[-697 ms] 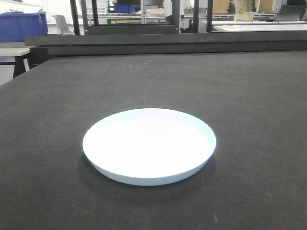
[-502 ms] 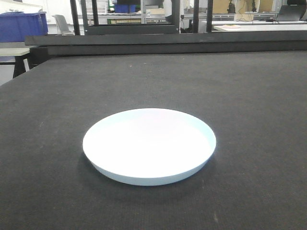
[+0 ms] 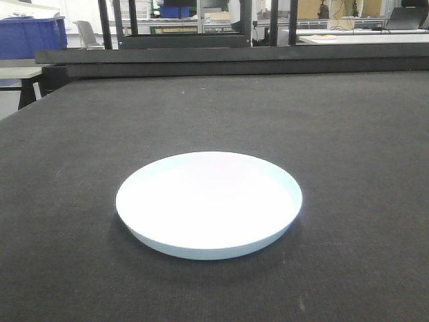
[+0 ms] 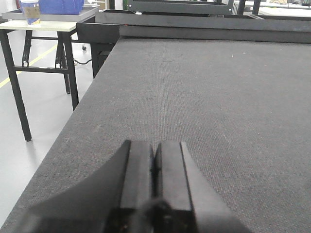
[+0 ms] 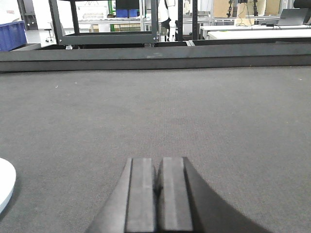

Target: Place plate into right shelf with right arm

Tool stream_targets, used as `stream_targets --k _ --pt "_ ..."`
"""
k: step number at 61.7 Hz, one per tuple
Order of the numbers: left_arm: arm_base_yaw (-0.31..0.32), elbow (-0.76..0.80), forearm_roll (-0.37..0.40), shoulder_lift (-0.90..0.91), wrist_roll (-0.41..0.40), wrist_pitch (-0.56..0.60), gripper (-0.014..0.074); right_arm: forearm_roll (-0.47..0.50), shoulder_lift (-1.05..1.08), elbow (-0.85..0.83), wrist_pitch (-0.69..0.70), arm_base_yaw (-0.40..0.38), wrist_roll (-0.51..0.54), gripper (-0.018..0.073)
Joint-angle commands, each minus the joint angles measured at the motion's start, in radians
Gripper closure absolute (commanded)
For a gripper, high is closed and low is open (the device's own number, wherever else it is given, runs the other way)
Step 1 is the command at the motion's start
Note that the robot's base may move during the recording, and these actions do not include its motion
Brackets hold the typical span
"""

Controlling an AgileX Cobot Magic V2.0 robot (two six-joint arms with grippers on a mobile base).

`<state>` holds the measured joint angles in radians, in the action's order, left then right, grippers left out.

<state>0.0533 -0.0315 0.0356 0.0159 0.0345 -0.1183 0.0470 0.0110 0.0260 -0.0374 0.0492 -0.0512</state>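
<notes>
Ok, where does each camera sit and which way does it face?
Front view: low over the table, facing the plate; no robot parts show.
Left wrist: behind the shut left gripper, facing along the table's left edge.
Right wrist: behind the shut right gripper, facing across the table.
Shared: front and right wrist both catch the plate.

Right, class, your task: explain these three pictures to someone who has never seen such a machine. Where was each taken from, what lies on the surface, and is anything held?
It is a two-armed robot. One camera looks forward over a dark matted table, where a white plate lies. Two more cameras sit on the wrists. The left wrist view shows the left gripper, shut and holding nothing. The right wrist view shows the right gripper, also shut and empty, with the plate's edge at far left.
</notes>
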Motion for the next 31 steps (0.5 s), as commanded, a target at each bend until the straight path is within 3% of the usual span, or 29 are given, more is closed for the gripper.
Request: stream_targets --k 1,12,16,26,31 --pt "-0.001 -0.010 0.006 0.006 -0.003 0.086 0.0643 0.002 0.013 -0.004 0.110 0.001 -0.011 0.0504" --pt "-0.001 -0.010 0.006 0.006 -0.003 0.086 0.0643 0.016 0.013 -0.006 0.202 0.001 -0.118 0.0504" --pt "-0.001 -0.010 0.006 0.006 -0.003 0.086 0.0643 0.016 0.013 -0.034 0.169 0.002 -0.153 0.0504" --pt "-0.001 -0.010 0.006 0.006 -0.003 0.086 0.0643 0.016 -0.006 -0.250 -0.211 0.003 -0.175 0.0504" --pt "-0.001 -0.010 0.006 0.006 -0.003 0.086 0.0643 0.016 -0.052 -0.374 -0.371 0.003 -0.068 0.0504"
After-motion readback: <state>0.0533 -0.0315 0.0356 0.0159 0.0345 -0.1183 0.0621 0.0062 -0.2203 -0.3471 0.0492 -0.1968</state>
